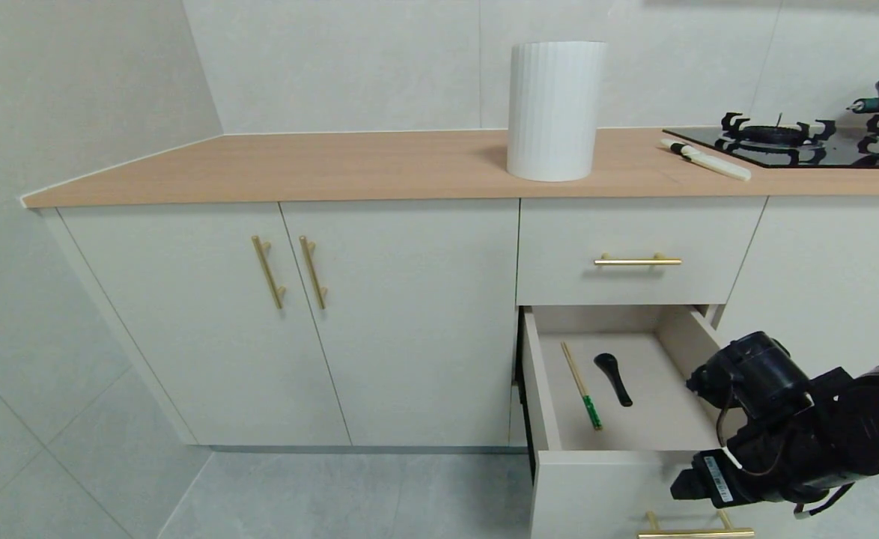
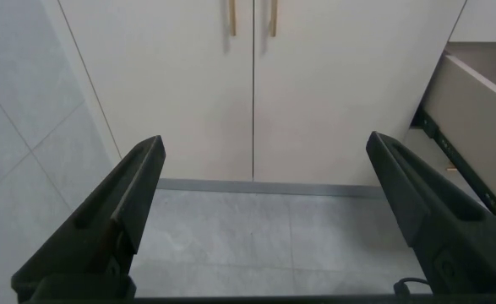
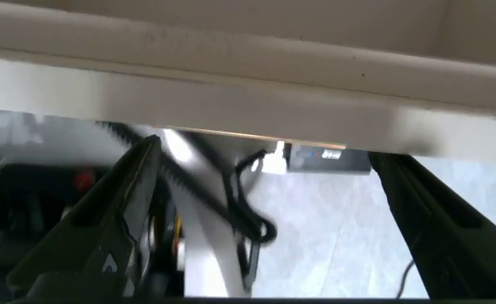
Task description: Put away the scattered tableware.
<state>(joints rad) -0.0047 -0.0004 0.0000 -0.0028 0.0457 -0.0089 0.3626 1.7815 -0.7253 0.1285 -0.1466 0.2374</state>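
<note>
So, your drawer stood open with tableware inside.
Chopsticks and a black spoon lay beside each other on its floor; your right gripper was spread wide at the drawer's front, your left gripper wide too, facing the cabinet doors.
</note>
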